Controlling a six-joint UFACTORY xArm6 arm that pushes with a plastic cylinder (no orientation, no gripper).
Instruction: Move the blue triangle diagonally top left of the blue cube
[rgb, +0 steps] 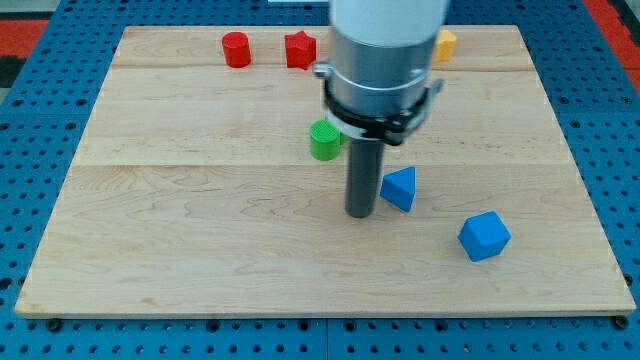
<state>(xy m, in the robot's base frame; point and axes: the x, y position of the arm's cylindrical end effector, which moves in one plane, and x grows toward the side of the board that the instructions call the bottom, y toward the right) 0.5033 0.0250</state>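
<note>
The blue triangle (400, 188) lies on the wooden board (200, 240), right of centre. The blue cube (485, 236) sits below and to the right of it, apart from it. My tip (360, 213) rests on the board just left of the blue triangle, very close to its left corner; I cannot tell if they touch. The rod rises to the arm's large grey body at the view's top.
A green cylinder (324, 140) stands just up-left of the rod. A red cylinder (236, 49) and a red star (300, 49) sit near the board's top edge. A yellow block (446, 44) peeks out right of the arm.
</note>
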